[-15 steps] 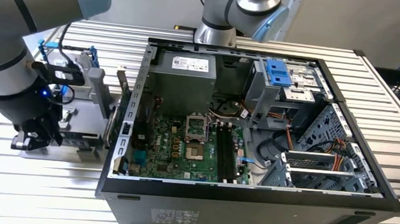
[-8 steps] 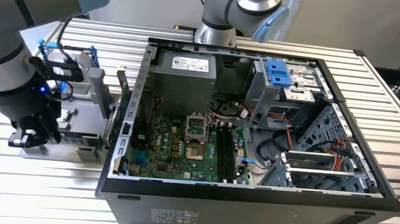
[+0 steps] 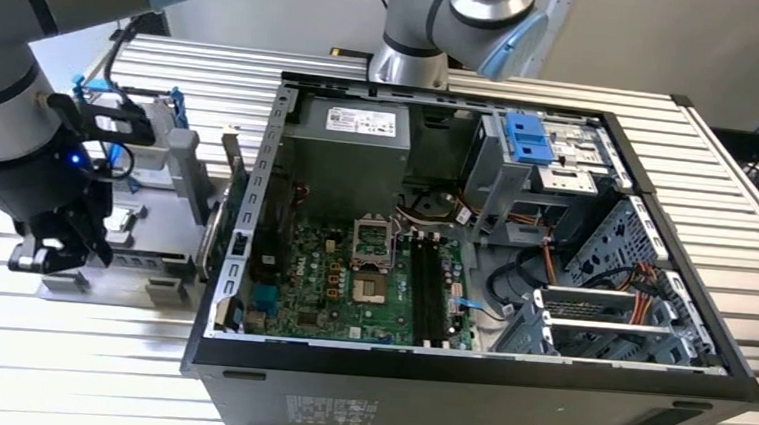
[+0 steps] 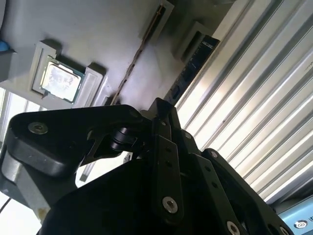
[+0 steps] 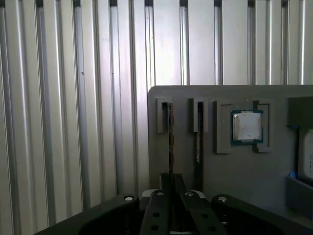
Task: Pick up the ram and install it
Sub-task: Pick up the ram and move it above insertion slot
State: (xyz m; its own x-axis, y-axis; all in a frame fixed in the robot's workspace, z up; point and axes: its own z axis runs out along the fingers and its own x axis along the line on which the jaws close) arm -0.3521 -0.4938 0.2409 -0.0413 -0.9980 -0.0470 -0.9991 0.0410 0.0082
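Note:
The ram (image 5: 170, 142) is a thin dark stick held on edge in my gripper just above its slot in the grey parts tray (image 5: 234, 171). In the second wrist view the ram (image 4: 137, 58) runs from beside its empty slot down to my fingers. My gripper (image 5: 171, 178) is down at the tray with its jaws closed close together on the near end of this stick. In the exterior view the gripper (image 3: 49, 255) hangs over the tray (image 3: 135, 266), at the exterior view's left of the open computer case (image 3: 485, 240). The long black memory slots (image 3: 430, 286) on the green motherboard stand free.
A second dark stick (image 5: 198, 132) stands in the neighbouring slot. A square silver processor (image 5: 247, 126) lies in its recess beside it, and a silver drive with blue rails (image 5: 305, 152) sits at the tray's far side. Ribbed metal tabletop (image 5: 73, 122) surrounds the tray.

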